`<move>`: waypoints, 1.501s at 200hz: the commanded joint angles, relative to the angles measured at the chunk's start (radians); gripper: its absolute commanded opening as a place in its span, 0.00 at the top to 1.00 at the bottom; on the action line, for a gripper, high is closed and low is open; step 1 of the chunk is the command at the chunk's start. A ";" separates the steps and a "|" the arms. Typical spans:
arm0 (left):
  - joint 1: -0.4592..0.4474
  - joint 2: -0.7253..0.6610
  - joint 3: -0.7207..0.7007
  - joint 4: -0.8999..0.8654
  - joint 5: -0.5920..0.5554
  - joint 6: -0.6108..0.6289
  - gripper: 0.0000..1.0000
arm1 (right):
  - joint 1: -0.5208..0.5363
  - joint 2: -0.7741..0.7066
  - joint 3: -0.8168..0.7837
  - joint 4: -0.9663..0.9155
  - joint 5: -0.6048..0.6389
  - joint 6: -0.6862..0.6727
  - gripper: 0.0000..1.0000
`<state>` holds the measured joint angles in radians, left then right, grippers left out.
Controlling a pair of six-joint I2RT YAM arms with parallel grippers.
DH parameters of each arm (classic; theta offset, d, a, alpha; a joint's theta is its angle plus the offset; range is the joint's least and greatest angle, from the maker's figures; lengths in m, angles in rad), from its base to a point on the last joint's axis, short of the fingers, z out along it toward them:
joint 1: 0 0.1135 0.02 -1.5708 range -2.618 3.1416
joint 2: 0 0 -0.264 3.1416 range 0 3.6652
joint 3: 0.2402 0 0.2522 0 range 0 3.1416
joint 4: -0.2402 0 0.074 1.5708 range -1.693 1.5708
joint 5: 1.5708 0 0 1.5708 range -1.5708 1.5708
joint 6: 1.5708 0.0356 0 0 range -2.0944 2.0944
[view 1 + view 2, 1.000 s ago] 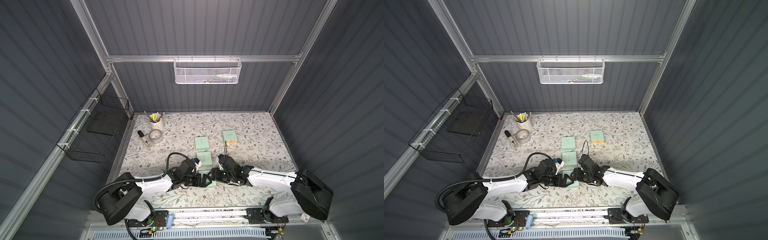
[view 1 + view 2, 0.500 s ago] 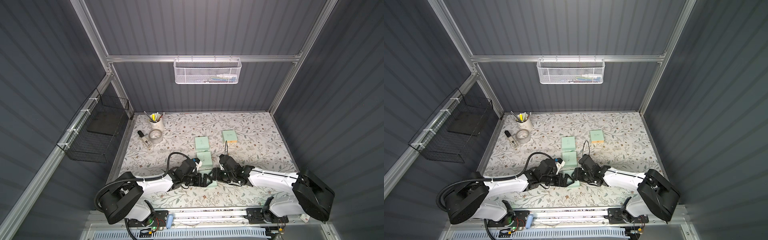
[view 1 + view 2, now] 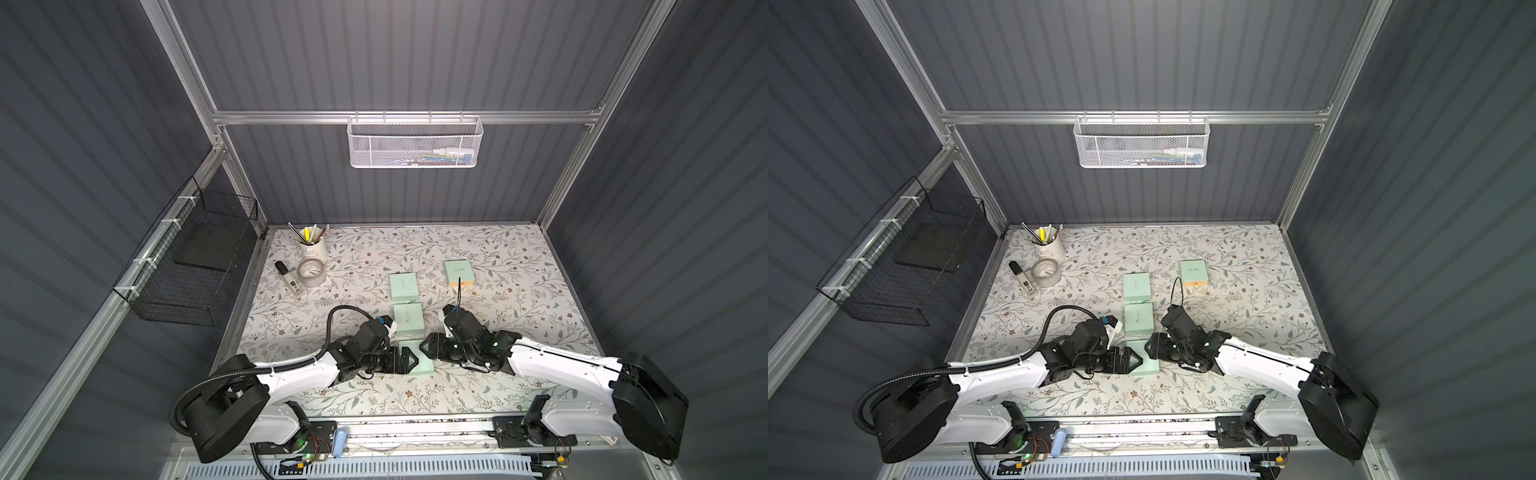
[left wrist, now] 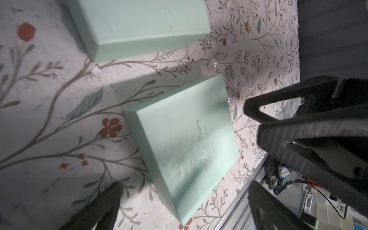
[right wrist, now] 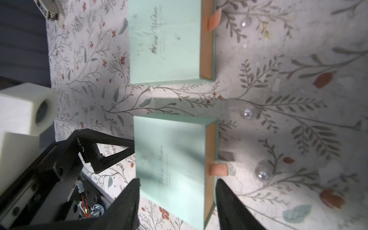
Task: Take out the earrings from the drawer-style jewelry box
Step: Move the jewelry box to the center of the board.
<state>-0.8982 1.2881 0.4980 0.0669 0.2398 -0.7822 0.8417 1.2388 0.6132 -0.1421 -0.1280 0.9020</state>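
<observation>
A floral mat point(image 3: 519, 307) floors a grey slatted booth, with mint boxes point(image 3: 404, 286) on it. Over the past second we see almost nothing shift. Both arms stay low at the nearest box point(image 5: 171, 155), and only their shoulders have shifted a little outward. The left gripper point(image 3: 407, 362) gapes wide and empty at the box's closed end. The right gripper point(image 5: 177, 180) straddles the box end to end; we cannot tell whether its fingers press it. Two earrings point(image 5: 247, 113) lie loose on the mat just beyond the tab point(image 5: 218, 169) end, so we judge them already out.
</observation>
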 commanded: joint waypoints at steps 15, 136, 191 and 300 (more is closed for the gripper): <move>-0.002 -0.124 0.022 -0.153 -0.083 0.029 0.00 | -0.042 -0.069 0.079 -0.115 0.049 -0.069 0.36; 0.013 0.040 0.434 -0.251 -0.225 0.310 0.00 | -0.439 0.015 0.380 -0.294 0.078 -0.198 0.09; 0.060 0.219 0.633 -0.303 -0.209 0.328 0.00 | -0.671 0.241 0.465 -0.171 -0.014 -0.139 0.01; 0.134 0.415 0.903 -0.336 -0.095 0.133 0.00 | -0.717 0.483 0.486 0.024 -0.103 0.057 0.01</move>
<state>-0.7673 1.7073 1.3697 -0.2302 0.0982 -0.6228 0.1383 1.6951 1.1015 -0.1856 -0.2008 0.9024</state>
